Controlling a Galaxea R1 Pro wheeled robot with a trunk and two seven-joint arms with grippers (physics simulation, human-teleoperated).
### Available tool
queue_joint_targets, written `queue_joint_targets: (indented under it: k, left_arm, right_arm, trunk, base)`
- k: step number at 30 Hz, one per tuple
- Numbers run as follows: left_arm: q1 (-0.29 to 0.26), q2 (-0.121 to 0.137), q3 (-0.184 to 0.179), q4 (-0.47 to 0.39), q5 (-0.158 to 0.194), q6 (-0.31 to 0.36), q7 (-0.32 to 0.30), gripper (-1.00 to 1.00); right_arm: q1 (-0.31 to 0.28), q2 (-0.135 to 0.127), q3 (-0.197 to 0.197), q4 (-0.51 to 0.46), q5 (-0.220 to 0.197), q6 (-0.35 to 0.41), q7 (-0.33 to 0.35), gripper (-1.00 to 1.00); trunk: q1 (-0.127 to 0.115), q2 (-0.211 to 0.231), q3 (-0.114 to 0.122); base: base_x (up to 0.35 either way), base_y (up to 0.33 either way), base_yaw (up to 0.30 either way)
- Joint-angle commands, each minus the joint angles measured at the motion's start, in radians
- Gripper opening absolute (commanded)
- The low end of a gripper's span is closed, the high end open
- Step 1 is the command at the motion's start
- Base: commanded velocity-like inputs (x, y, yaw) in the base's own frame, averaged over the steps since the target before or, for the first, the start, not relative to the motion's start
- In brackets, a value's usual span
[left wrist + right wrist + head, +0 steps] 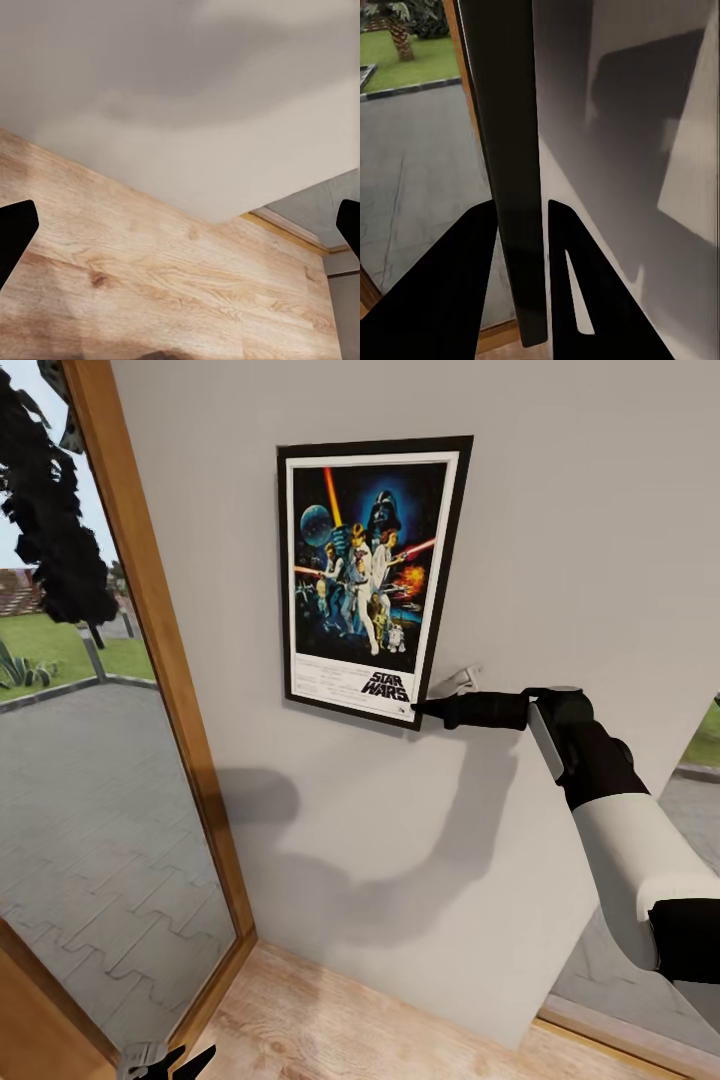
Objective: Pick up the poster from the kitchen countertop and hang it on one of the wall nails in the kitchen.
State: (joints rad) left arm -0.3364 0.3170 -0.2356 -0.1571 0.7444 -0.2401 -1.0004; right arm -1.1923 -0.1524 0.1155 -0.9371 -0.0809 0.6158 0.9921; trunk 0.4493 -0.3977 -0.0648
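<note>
My right gripper (425, 707) is clamped on the lower right corner of the Star Wars poster (370, 575), which is held just off the pale grey wall (560, 510) in the upper middle of the head view. Along my fingers (457, 285) the poster's black frame edge (514, 187) runs between both pads. My left gripper (180, 232) hangs wide apart over the wooden floor (150, 285), low at the frame's bottom left. A wood-framed window (150, 610) stands left of the poster.

The Star Wars poster (368, 582), with its thin black frame and white border, is held just off the pale wall, a little tilted, its lower right corner pinched by the right gripper (424, 707).
</note>
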Motion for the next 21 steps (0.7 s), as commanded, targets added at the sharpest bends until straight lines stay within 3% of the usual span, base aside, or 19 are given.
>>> queue_joint_targets:
  k: [1, 21]
  left_arm:
    - [-0.001, 0.001, -0.008, 0.001, 0.007, -0.006, -0.001, 1.00]
    - [-0.001, 0.001, -0.008, 0.001, 0.007, -0.007, -0.001, 1.00]
  right_arm:
    - [-0.001, -0.001, 0.003, 0.000, -0.010, 0.009, -0.017, -1.00]
    - [-0.001, -0.001, 0.003, 0.000, -0.010, 0.009, -0.044, -1.00]
  trunk:
    - [0.001, -0.002, -0.002]
    - [0.001, -0.002, -0.002]
  base:
    - [0.000, 0.000, 0.000]
    - [0.000, 0.000, 0.000]
